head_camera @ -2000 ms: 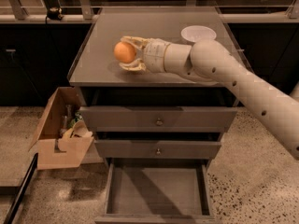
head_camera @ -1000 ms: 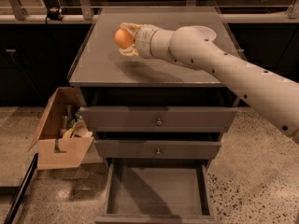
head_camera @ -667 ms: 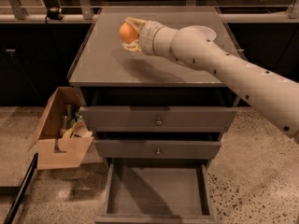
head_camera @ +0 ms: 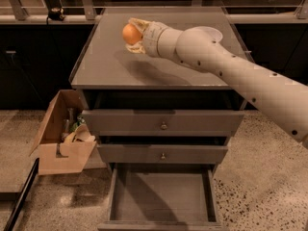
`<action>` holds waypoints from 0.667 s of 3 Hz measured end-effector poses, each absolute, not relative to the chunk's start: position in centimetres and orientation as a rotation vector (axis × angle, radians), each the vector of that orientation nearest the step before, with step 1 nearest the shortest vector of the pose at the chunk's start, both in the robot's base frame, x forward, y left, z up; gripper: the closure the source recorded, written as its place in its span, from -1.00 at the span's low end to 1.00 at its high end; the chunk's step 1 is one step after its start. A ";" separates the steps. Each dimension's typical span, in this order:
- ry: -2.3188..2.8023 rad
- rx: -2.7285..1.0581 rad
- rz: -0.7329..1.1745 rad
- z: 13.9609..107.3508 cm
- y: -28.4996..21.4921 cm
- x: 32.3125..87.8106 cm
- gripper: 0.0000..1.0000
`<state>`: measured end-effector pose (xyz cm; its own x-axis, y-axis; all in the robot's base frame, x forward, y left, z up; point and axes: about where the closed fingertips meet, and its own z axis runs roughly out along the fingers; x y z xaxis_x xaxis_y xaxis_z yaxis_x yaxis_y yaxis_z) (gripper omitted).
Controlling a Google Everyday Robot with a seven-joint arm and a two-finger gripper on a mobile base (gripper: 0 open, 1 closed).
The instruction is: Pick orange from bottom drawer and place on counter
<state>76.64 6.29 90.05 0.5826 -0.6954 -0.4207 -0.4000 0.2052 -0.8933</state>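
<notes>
Orange (head_camera: 130, 34): gripped between fingers of end effector (head_camera: 134, 35), held above desk (head_camera: 101, 69) toward back left corner, shadow cast below.
Bottom drawer (head_camera: 161, 196): pulled open.
White bowl (head_camera: 212, 32): near back right corner, partly behind arm.
Cardboard box (head_camera: 62, 150): floor, beside left edge.

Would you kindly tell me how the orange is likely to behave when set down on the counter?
Round and smooth, the orange will probably roll on the flat counter unless released gently. It seems firm: the gripper, above the counter, holds it between its fingers without denting.
</notes>
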 end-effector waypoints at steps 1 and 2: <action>1.009 -1.414 -0.264 90.1 6.3 76.6 -0.44; 1.009 -1.414 -0.264 90.1 6.3 76.6 -1.00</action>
<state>76.64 6.30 90.05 0.5827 -0.6953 -0.4207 -0.4000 0.2052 -0.8932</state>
